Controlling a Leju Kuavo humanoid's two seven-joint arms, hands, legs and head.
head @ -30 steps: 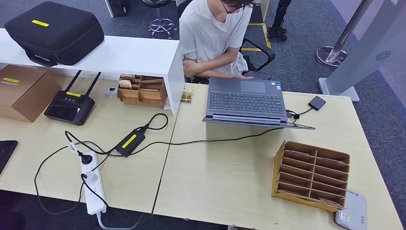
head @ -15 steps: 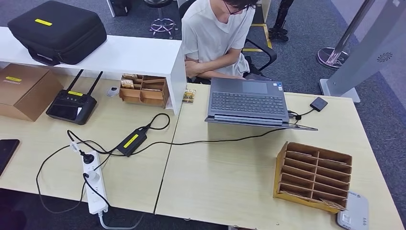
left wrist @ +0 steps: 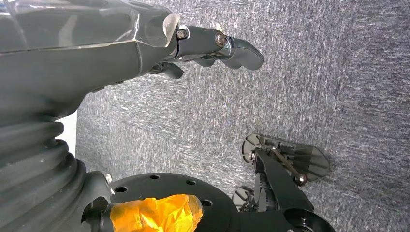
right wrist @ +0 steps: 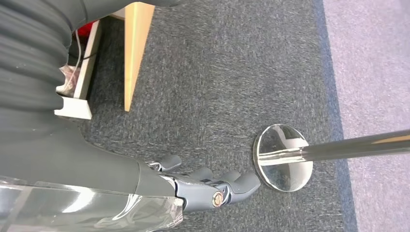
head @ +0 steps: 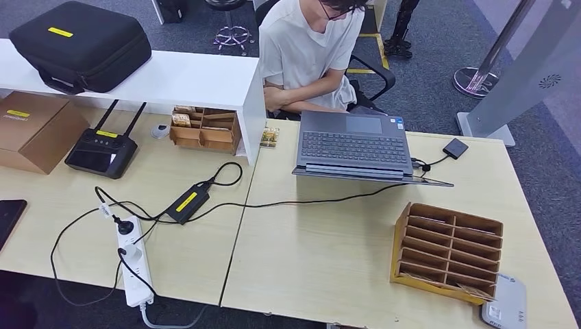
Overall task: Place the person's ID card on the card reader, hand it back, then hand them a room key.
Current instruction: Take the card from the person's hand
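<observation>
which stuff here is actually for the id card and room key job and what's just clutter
For the job: card reader, person, slotted cardboard rack (likely).
Lying about: laptop, power strip, black case, cardboard box, controller.

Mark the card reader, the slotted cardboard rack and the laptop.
card reader (head: 504,307), head view, its white top face
slotted cardboard rack (head: 447,250), head view, its slotted front
laptop (head: 352,146), head view, its keyboard
</observation>
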